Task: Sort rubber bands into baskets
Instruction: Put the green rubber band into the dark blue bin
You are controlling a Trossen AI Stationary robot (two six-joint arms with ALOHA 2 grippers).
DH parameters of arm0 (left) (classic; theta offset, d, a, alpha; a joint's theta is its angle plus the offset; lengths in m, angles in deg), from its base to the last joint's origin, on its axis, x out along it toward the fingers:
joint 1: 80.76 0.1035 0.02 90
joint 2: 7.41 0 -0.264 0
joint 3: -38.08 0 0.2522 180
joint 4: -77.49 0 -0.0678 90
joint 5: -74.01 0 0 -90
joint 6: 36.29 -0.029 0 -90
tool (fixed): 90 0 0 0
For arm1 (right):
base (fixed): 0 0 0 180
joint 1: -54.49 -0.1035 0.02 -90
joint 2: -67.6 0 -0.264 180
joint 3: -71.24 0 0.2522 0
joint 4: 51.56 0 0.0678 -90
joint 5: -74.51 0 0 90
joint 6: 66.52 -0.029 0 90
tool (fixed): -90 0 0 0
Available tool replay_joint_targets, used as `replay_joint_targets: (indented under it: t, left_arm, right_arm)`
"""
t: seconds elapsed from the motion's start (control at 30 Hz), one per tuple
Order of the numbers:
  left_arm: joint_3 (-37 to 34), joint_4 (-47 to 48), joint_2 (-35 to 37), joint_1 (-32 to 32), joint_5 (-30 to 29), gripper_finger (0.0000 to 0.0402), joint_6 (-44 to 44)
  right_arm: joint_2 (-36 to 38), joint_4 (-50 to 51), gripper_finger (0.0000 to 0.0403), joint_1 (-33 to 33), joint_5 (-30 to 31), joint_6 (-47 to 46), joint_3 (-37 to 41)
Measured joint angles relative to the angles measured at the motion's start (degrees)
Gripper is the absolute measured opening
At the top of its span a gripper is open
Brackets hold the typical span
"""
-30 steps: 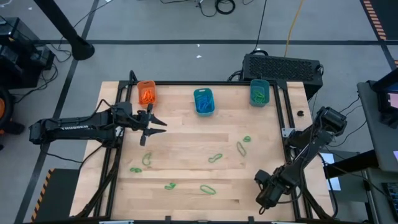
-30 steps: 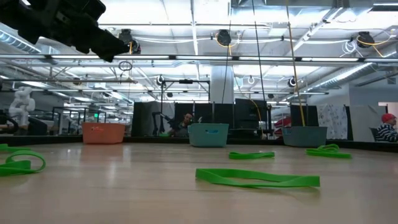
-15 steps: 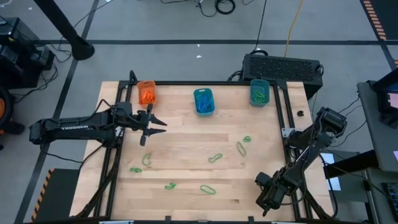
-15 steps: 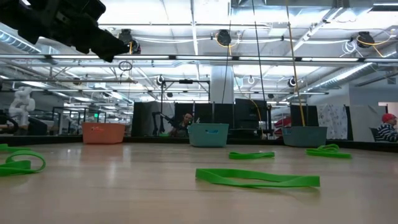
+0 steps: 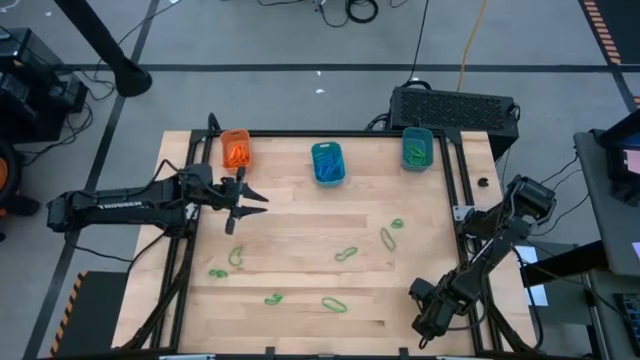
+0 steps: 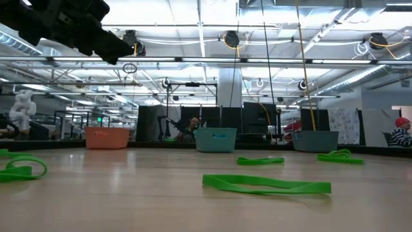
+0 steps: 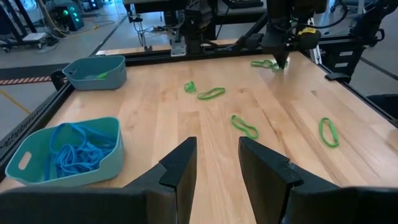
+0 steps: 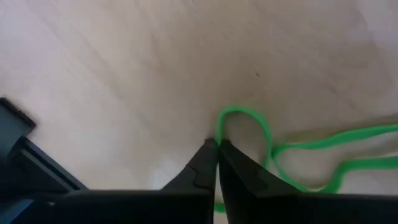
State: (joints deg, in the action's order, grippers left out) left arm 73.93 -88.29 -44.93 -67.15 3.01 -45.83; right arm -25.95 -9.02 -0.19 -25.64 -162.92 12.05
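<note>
The right tool point(image 8: 217, 149) is closed, pinching a green rubber band point(image 8: 261, 134) near the worktop's point(image 5: 300, 215) front right corner. The left tool point(image 7: 216, 158) hovers narrowly open by the orange basket point(image 5: 236, 149).

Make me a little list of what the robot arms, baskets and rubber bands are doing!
left gripper: open, holding nothing, near the orange basket
right gripper: shut on a green rubber band at the table's near right corner
middle teal basket: blue bands inside
right teal basket: green bands inside
loose bands: all green, scattered on the wood
</note>
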Motion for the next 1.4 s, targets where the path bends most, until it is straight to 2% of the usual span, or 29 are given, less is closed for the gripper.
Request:
replay_joint_targets:
  t: [0.13, 0.37, 0.5, 0.63, 0.8, 1.0, 1.13, 1.4]
  left_arm:
    - [0.0, 0.0, 0.0, 0.0, 0.0, 0.0128, 0.0]
    - [0.0, 0.0, 0.0, 0.0, 0.0, 0.0128, 0.1]
    - [0.0, 0.0, 0.0, 0.0, -0.1, 0.0128, 0.1]
    - [0.0, 0.0, 0.0, 0.0, -0.2, 0.0128, 0.1]
    - [0.0, 0.0, 0.0, 0.0, -0.2, 0.0128, 0.2]
    - [0.0, 0.0, 0.0, 0.0, -0.2, 0.0128, 0.2]
    - [0.0, 0.0, 0.0, 0.0, -0.3, 0.0128, 0.2]
    - [0.0, -0.2, 0.0, 0.0, -2.5, 0.0128, -3.8]
  right_arm:
    - [3.0, -0.1, 0.0004, 0.7, 1.4, -0.2, 0.4]
    - [9.1, -1.8, 0.0001, 2.0, 10.8, 1.6, 0.2]
    - [11.0, -1.4, 0.0001, 4.0, 15.6, 6.6, 0.2]
    - [13.0, 1.7, 0.0001, 9.1, 19.0, 13.4, 0.1]
    - [16.5, 6.6, 0.0000, 19.7, 19.7, 23.2, 0.1]
    - [21.4, 11.5, 0.0000, 35.1, 24.0, 37.5, 0.0]
    - [24.6, 14.0, 0.0000, 47.3, 28.3, 46.0, 0.0]
    - [27.0, 12.6, 0.0000, 74.5, 28.3, 65.2, -0.7]
